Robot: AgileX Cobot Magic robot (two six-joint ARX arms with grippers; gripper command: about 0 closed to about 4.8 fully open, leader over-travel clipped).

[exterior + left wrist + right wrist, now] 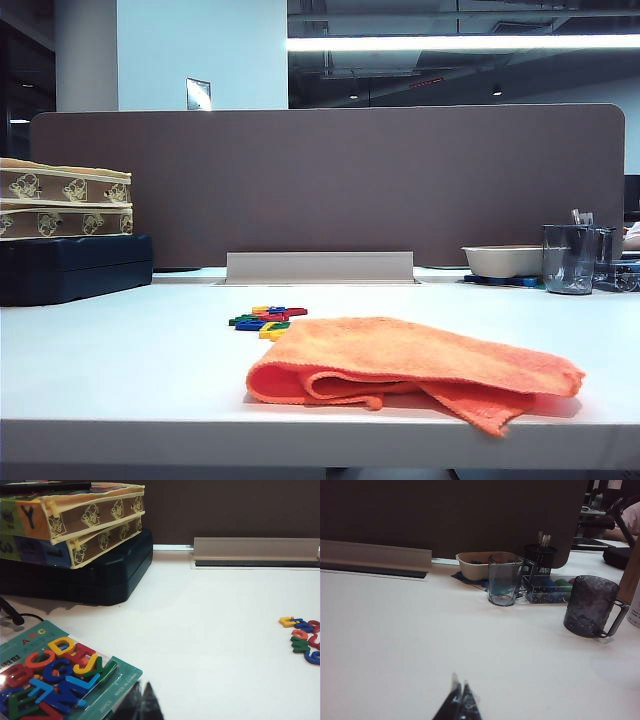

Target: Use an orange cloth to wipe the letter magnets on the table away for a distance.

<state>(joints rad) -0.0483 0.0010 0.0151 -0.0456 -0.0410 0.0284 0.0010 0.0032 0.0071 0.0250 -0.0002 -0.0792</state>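
Observation:
The orange cloth (pixel 420 370) lies loosely folded near the front edge of the white table (pixel 120 350). Just behind its left end sits the small cluster of letter magnets (pixel 267 320), red, blue, green and yellow; the left wrist view shows the letter magnets (pixel 304 639) far off to one side. Neither arm appears in the exterior view. My left gripper (pixel 142 690) is shut and empty, its tips well above the table beside a packet of letters. My right gripper (pixel 460 686) is also shut and empty, over bare table. The cloth shows in neither wrist view.
A dark blue case (pixel 75 267) with two stacked patterned boxes (pixel 65 198) stands at the back left. A sealed packet of plastic letters (pixel 57 675) lies near the left gripper. At the back right are a beige bowl (pixel 475 565), a clear cup (pixel 503 580), a tray and a dark mug (pixel 592 606).

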